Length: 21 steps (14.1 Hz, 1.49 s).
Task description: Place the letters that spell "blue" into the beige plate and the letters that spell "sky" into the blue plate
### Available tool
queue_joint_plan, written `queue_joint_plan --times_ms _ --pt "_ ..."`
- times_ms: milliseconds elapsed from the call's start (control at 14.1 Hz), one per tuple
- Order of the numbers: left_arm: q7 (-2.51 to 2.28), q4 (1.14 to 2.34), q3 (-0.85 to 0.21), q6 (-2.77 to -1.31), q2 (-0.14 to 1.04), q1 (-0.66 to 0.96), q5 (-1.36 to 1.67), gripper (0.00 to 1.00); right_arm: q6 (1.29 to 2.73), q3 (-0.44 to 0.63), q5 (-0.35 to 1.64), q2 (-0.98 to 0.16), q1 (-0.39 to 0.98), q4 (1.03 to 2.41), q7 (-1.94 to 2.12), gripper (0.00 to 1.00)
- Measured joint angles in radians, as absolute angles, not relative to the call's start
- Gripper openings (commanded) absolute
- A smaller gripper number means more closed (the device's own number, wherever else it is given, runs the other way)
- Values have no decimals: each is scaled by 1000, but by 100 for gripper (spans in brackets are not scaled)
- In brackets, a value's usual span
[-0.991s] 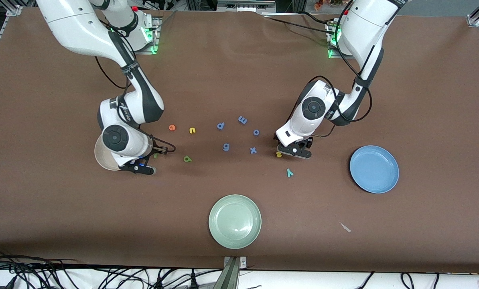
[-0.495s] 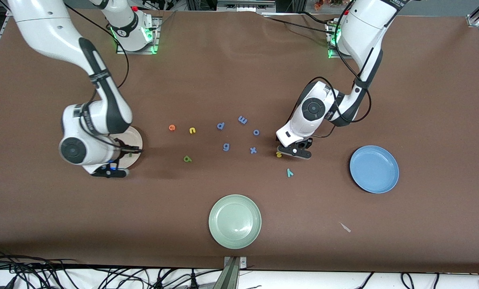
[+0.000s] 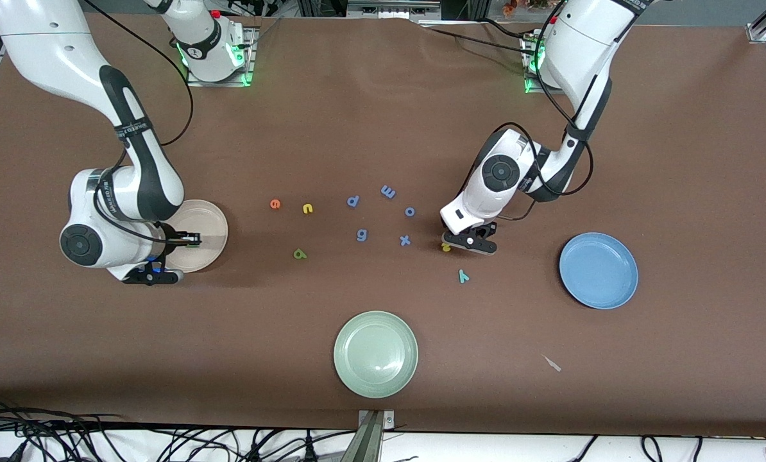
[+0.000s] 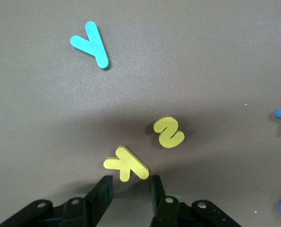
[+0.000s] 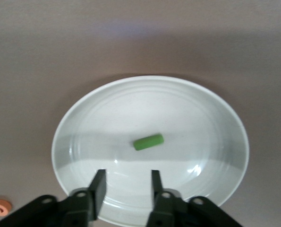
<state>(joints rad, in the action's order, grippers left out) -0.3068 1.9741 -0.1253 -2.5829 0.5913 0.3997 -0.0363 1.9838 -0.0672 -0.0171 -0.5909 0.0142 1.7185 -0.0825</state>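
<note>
Your right end effector (image 5: 125, 189) hangs over the beige plate (image 3: 219, 226), jaws apart and empty. The green l (image 5: 148, 142) lies in that plate, so one "blue" letter is home. Your left end effector (image 4: 129, 191) sits low, half open around the yellow k (image 4: 126, 164), likely ready to pinch it. The blue plate (image 3: 598, 270) waits near there.

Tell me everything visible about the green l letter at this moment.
The green l is a short, straight, round-ended bar of matte foam, brighter green in the right wrist view. It lies flat and loose near the middle of the beige plate, slightly slanted, touching only the plate's floor. The right gripper hangs over the plate with open jaws, clear of the letter.
</note>
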Motion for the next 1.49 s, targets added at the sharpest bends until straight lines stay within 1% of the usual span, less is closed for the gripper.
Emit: queue_joint_plan --times_ms 142,212,283,354,566,637,708,779,849,920,1062,1203,1345,1486 --pt "-307 1973 -127 -2586 589 400 -36 12 1969 -89 -16 -581 17 1718 -130 100" --pt "-307 1973 -126 -2586 589 400 -36 6 1965 -108 -16 -574 17 1717 -167 100" --pt "-307 1973 -125 -2586 589 400 -36 2 1959 -131 -16 -565 18 1718 -215 100" --pt "-307 1973 -123 -2587 588 400 -36 0 1956 -157 -16 -554 20 1721 -266 100" --pt "-306 1973 -121 -2588 587 399 -36 0 1966 -219 -16 -516 27 1758 -390 100" --pt "-306 1973 -121 -2589 587 399 -36 0 1989 -230 -16 -499 29 1785 -413 100" --pt "-306 1972 -120 -2590 587 398 -36 4 2025 -239 -16 -483 29 1820 -433 100" --pt "-306 1972 -119 -2591 587 397 -36 45 2077 -246 -16 -466 29 1866 -449 100" --pt "-306 1972 -117 -2592 587 396 -36 59 2137 -253 -16 -449 28 1917 -467 100" --pt "-307 1969 -117 -2594 586 395 -36 67 2198 -264 -16 -436 28 1969 -486 100" --pt "-309 1943 -116 -2601 578 389 -35 68 2333 -284 -16 -420 29 2074 -530 100" --pt "-312 1911 -115 -2600 568 384 6 70 2420 -296 -17 -419 29 2136 -559 100" --pt "-312 1905 -116 -2598 569 385 56 72 2441 -306 -17 -419 33 2156 -589 100" --pt "-312 1908 -119 -2598 580 392 61 73 2443 -308 -17 -419 56 2160 -618 100"
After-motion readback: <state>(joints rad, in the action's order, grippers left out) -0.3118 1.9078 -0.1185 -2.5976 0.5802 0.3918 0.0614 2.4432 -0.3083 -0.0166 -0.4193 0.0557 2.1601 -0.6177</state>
